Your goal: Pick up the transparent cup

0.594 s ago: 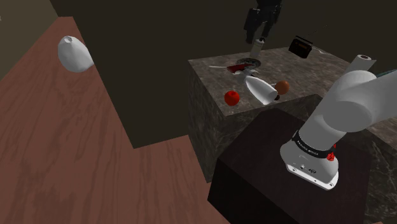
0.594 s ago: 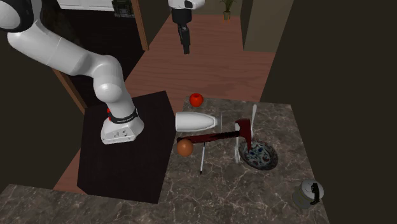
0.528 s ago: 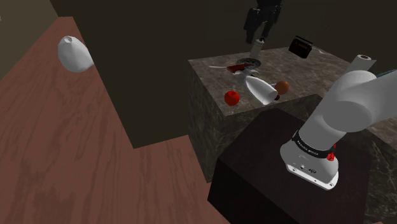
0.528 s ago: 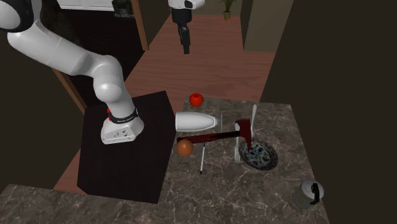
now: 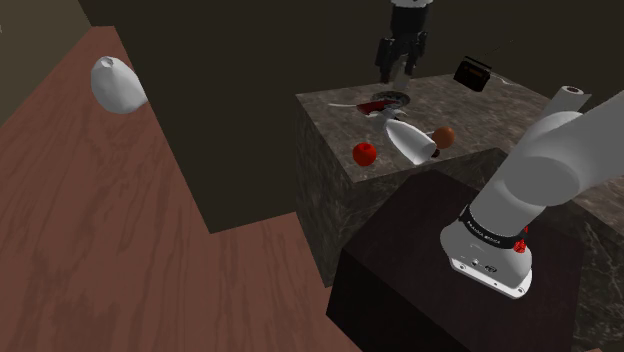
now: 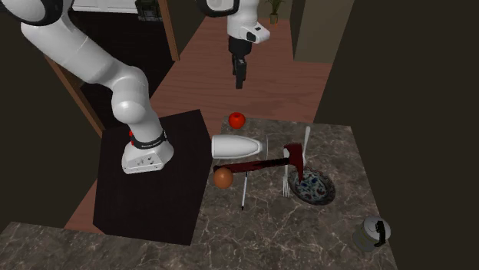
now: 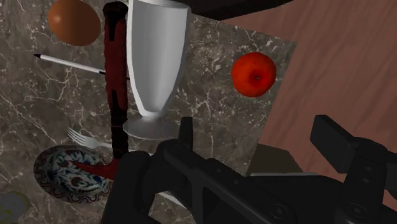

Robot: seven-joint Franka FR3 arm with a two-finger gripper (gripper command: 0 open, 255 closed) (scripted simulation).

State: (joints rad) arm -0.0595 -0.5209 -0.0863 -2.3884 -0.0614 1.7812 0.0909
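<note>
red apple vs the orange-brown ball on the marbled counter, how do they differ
Colour: the red apple is bright red; the orange-brown ball is duller.
Surface: the apple shows a stem dimple; the ball looks smooth.
Place: the apple sits by the dark marbled counter's edge, one side of the toppled white goblet-shaped cup; the ball sits on the other.
Both are round, on the counter.

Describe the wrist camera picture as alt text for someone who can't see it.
A white goblet-shaped cup lies on its side on a dark marbled stone counter, a round red apple beside it. The open black pincer hovers above the counter's edge, holding nothing.
</note>
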